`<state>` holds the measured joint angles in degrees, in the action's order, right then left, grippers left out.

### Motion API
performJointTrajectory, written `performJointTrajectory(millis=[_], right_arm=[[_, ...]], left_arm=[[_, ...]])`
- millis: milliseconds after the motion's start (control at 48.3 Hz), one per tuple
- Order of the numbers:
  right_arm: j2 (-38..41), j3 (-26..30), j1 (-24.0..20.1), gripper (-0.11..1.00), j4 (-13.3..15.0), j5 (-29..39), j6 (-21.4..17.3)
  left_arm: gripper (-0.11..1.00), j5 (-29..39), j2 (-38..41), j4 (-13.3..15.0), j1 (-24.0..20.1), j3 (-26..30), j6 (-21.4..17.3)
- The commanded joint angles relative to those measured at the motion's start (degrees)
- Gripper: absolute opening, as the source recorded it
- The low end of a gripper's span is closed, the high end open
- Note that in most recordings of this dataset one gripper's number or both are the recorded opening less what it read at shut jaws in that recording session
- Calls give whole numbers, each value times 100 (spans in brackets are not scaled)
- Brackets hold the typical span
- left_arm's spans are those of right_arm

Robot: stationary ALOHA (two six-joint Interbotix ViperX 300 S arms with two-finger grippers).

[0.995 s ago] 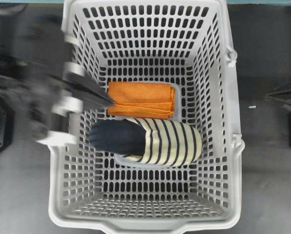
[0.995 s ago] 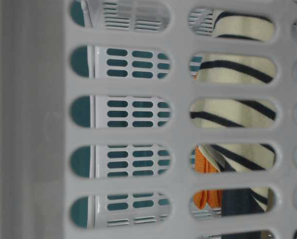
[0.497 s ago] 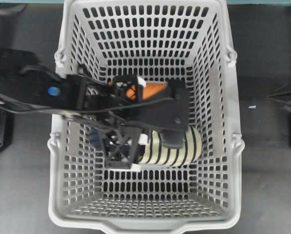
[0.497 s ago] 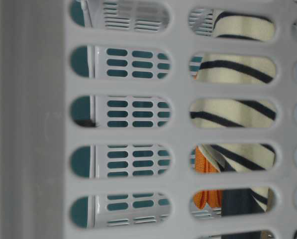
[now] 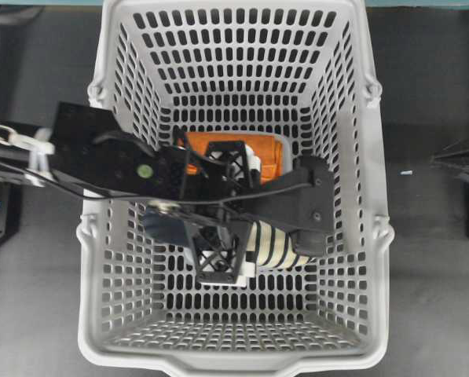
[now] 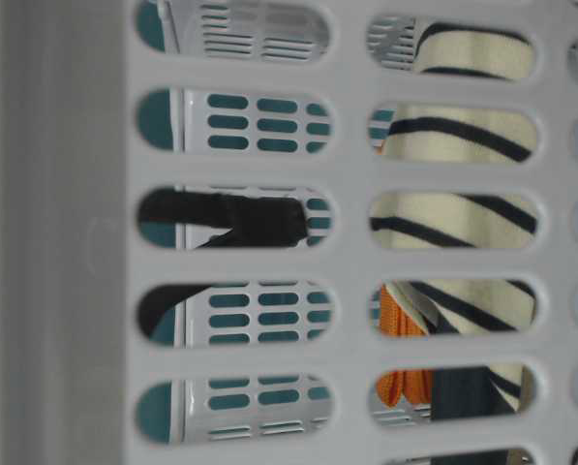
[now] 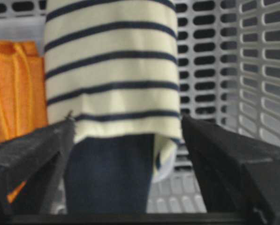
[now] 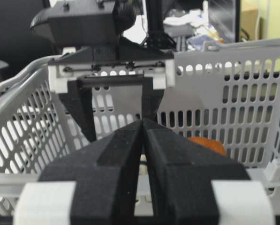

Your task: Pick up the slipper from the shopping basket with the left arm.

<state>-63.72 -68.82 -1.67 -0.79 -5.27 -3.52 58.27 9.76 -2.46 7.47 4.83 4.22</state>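
Overhead: open left pincer (image 5: pixel 226 210) astride slipper (image 5: pixel 277 243).

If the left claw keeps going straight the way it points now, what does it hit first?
Most likely the slipper. The left claw is open and straddles the slipper's dark insole end, with the orange cloth off to one side. How far above it the claw sits is unclear.

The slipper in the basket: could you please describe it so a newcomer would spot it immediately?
Look inside the large light grey perforated plastic basket. On its floor, beside a folded orange cloth, lies the soft cream slipper; its navy stripes and dark navy insole set it apart.
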Motion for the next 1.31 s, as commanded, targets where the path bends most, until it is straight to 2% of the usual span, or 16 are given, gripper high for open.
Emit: performJointTrajectory(millis=[0, 332, 435, 539, 663, 746, 787, 974, 1285], right_arm=[[35, 0, -9, 0, -26, -9, -9], [35, -62, -18, 0, -26, 9, -88], [18, -70, -18, 0, -26, 9, -97], [-9, -70, -18, 0, -26, 9, -97], [-18, -88, -18, 0, -26, 9, -97], [-35, -70, -18, 0, -26, 9, -97], [-44, -70, -18, 0, -26, 9, -97], [-62, -70, -18, 0, -26, 9, -97], [-62, -88, -18, 0, -26, 9, -132]], left_arm=[[91, -88, 79, -18, 18, 70, 18], [90, -580, 501, -18, -18, -422, 18], [86, -642, 501, -18, -9, -457, 9], [68, -615, 492, -18, 9, -457, -53], [32, -606, 422, -18, 18, -413, -123], [13, -554, 325, -18, 26, -316, -123], [7, -475, 264, -18, 18, -229, -132], [6, 325, -18, -18, 18, 475, -141], [6, 2021, 26, -18, 9, 2399, -132]])
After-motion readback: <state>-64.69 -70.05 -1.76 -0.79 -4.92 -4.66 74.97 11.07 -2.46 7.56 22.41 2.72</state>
